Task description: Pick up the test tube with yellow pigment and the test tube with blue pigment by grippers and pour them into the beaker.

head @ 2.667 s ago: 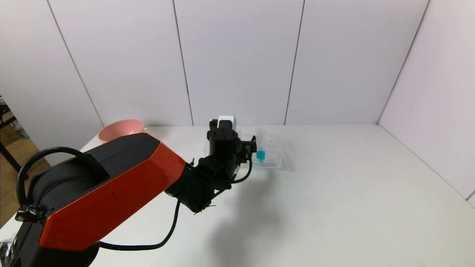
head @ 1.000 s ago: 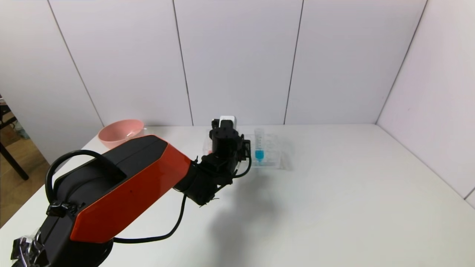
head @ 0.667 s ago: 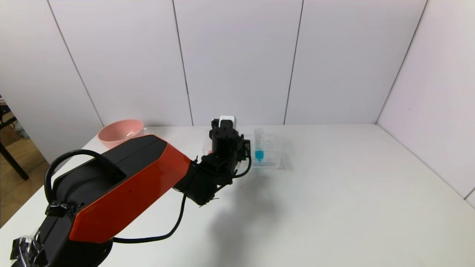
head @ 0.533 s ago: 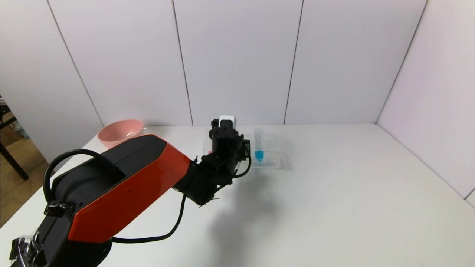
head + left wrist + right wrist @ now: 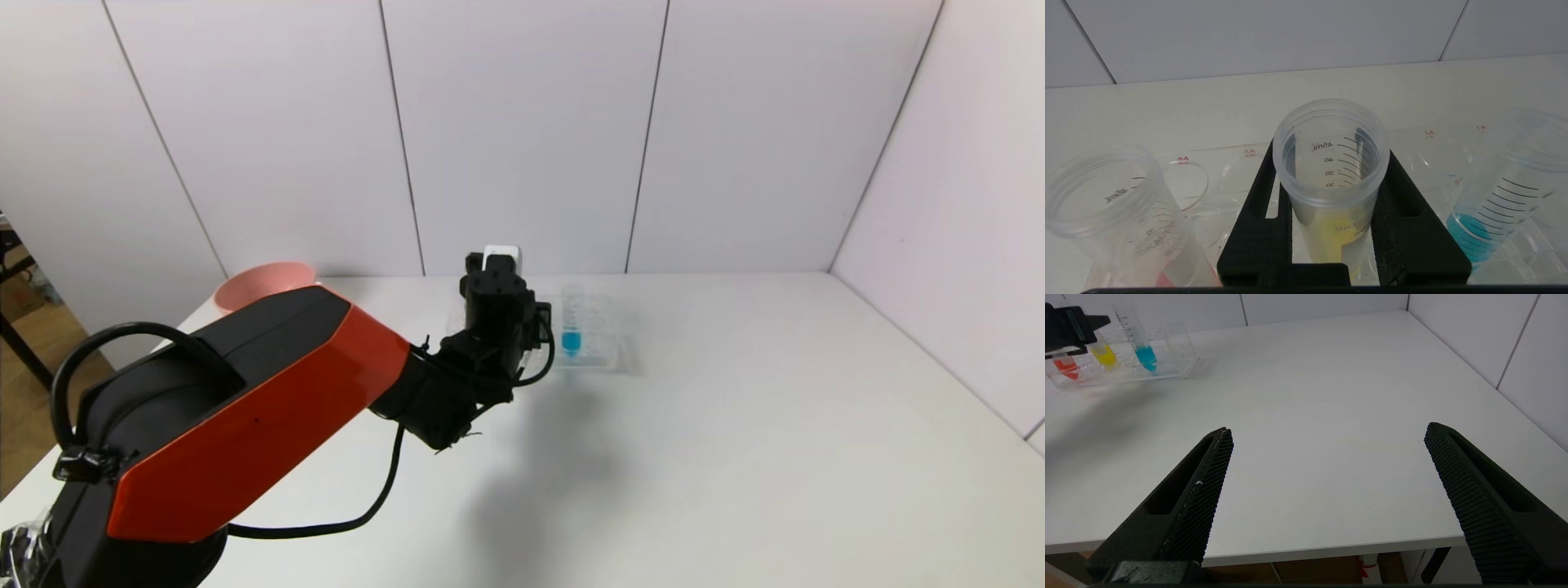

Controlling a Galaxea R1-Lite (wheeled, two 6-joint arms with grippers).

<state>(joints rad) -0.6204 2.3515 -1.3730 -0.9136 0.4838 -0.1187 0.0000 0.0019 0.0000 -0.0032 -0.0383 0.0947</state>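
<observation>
far left of the head view there's a pink round bowl (image 5: 260,284) poking out behind the big red and black left arm (image 5: 237,416), near the back edge of the white surface (image 5: 735,425). moving right, the left end effector (image 5: 500,304) sits around the middle of the frame, right up against the clear plastic many-holed tube rack (image 5: 600,335).

in the left wrist view, lower left corner has a clear tube with a red tip (image 5: 1126,220) leaning in the rack (image 5: 1241,171). in the centre is the slim clear test tube with yellow pigment (image 5: 1331,179), standing upright between the two black fingers (image 5: 1257,232) of the left end effector (image 5: 1333,220). the pads are pressed against both sides of it, so it's pinching that tube, whose yellow bottom is down in the rack. to the right is the slim clear graduated test tube with blue pigment (image 5: 1498,192), tilted a bit, just beside the gripped one but not touching it.

same blue tube (image 5: 571,327) shows in the head view just right of the left end effector.

right wrist view: red, yellow (image 5: 1104,355) and blue (image 5: 1141,345) tubes line up in the upper left corner, and the right end effector (image 5: 1327,490) hangs low near the front edge of the surface with its fingers (image 5: 1196,498) spread wide, holding nothing.

can't spot the beaker in any view.
</observation>
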